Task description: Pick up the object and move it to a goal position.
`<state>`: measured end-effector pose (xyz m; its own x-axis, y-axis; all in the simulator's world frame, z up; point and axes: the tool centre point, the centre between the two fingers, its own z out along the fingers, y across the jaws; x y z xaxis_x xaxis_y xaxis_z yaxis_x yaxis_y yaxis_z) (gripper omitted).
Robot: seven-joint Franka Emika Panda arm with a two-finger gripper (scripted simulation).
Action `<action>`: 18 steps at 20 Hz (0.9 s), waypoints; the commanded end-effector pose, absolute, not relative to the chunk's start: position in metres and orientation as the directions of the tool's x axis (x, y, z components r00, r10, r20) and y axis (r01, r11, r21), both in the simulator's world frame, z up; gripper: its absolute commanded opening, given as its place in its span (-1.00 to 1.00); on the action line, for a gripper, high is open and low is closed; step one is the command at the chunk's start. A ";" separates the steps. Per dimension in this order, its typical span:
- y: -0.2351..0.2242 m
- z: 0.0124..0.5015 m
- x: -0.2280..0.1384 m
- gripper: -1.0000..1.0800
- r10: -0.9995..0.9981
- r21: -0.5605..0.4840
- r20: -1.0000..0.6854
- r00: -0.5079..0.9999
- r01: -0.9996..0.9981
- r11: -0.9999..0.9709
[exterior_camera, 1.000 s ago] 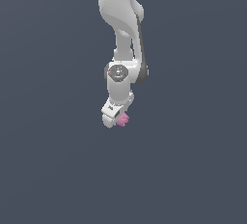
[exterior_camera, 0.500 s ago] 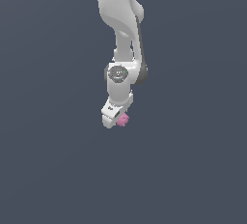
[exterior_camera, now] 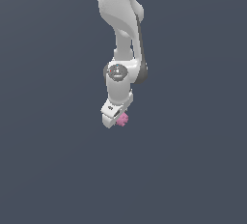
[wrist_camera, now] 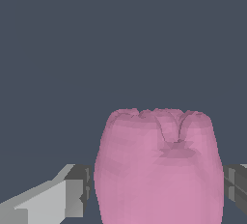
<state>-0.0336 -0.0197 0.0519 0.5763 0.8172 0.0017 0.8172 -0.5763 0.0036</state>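
The object is a small pink lumpy blob (exterior_camera: 123,119), half hidden at the tip of the white arm's gripper (exterior_camera: 118,119) in the exterior view. In the wrist view the pink blob (wrist_camera: 159,170) fills the space between the two grey fingers (wrist_camera: 72,196), which press against its sides. The gripper is shut on the blob and holds it in the air, with plain dark grey all around.
Only the white arm (exterior_camera: 120,30) reaching down from the top of the exterior view and a uniform dark grey background show. No goal marker or other object is visible.
The gripper with the pink blob has stayed at the same height. The grip is unchanged.
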 end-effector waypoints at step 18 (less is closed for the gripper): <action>-0.049 0.206 -0.036 -1.00 0.818 0.002 0.003 0.575 0.818 -0.575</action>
